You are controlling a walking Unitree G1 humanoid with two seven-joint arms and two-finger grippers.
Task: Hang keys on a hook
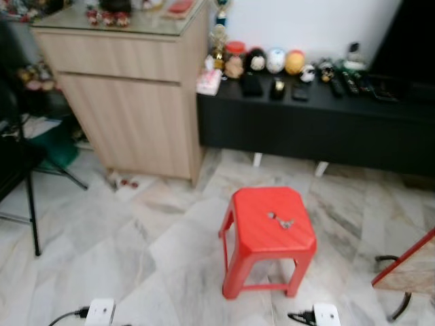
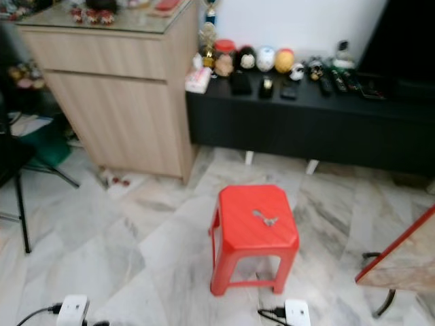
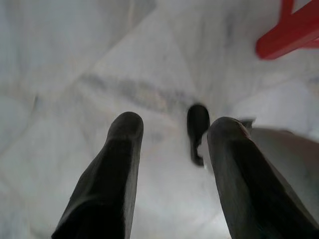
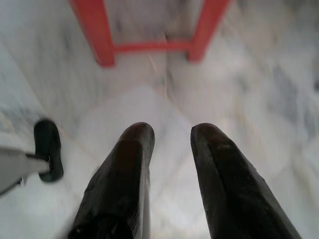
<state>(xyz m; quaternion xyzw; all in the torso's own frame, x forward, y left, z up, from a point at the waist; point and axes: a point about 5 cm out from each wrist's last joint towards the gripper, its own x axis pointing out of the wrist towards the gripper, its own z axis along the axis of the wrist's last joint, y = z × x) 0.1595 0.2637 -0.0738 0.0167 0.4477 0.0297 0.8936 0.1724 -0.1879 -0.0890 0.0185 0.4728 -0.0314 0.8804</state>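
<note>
Red plastic stool (image 1: 269, 227) is noted on the marble floor (image 1: 136, 244), with the keys (image 1: 281, 221) lying untouched on its seat. Left gripper (image 3: 172, 139) and right gripper (image 4: 172, 142) are held parted and empty above the floor. Pickup and hanging remain outstanding; no hook is identified.

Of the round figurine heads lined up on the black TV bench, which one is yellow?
The yellow head is the rightmost of the four in the row on the black bench, next to the white one; the others are dark or brownish.
</note>
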